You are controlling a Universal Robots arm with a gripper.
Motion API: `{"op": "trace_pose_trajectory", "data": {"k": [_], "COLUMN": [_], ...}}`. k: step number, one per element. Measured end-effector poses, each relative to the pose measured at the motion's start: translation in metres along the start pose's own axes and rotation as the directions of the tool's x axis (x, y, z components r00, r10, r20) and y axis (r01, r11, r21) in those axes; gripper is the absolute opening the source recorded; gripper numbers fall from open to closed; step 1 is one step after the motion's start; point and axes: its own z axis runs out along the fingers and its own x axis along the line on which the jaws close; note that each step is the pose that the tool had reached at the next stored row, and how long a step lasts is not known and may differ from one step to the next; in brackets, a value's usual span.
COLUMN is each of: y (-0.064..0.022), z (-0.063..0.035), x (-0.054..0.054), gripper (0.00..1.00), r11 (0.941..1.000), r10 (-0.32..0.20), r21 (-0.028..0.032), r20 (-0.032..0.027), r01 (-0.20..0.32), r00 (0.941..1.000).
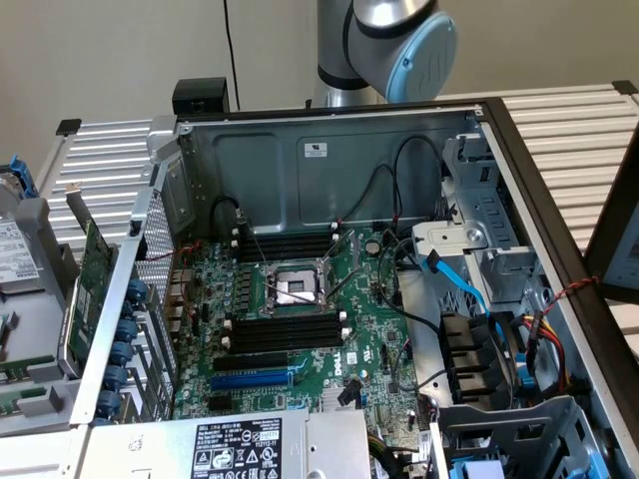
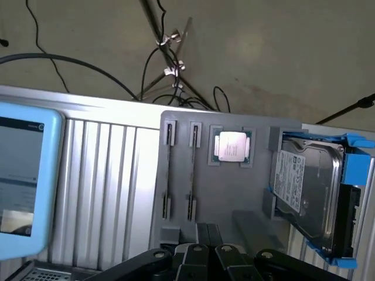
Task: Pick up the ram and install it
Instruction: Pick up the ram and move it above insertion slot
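Hovering shut and empty by the grey plastic parts tray (image 2: 234, 199), the end effector (image 2: 208, 235) faces the ram (image 2: 191, 170), a thin stick on edge in a tray slot beside the silver processor chip (image 2: 232, 146); a clean pick likely needs fingers opened and squared across that edge.

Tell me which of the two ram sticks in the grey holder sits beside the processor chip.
The ram stick bordering the processor chip; the other stick stands one slot farther, nearer the edge of the grey holder.

Exterior view looks down into the case (image 1: 329, 170); wrist view faces the tray (image 2: 234, 193).
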Motion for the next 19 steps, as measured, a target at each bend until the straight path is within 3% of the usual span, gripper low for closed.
{"op": "trace_pose_trajectory", "data": {"k": [12, 14, 15, 17, 18, 19], "y": [0.0019, 0.0012, 0.0006, -0.0002, -0.0004, -0.0003], "z": [0.0217, 0.0241, 0.0248, 0.0255, 0.026, 0.0265], "x": [0.006, 0.007, 0.008, 0.009, 0.01, 0.011], "gripper": [0.11, 0.11, 0.11, 0.11, 0.11, 0.11], "r11": [1.0, 0.9999, 0.9998, 0.9991, 0.9988, 0.9987], "r10": [-0.006, -0.006, -0.006, -0.006, -0.006, -0.006], "r21": [-0.0004, -0.0093, -0.018, -0.0428, -0.0487, -0.0497], "r20": [0.0006, 0.0017, 0.003, 0.0064, 0.0075, 0.0075], "r01": [0.006, 0.006, 0.006, 0.006, 0.006, 0.006], "r00": [1.0, 1.0, 1.0, 1.0, 1.0, 1.0]}}
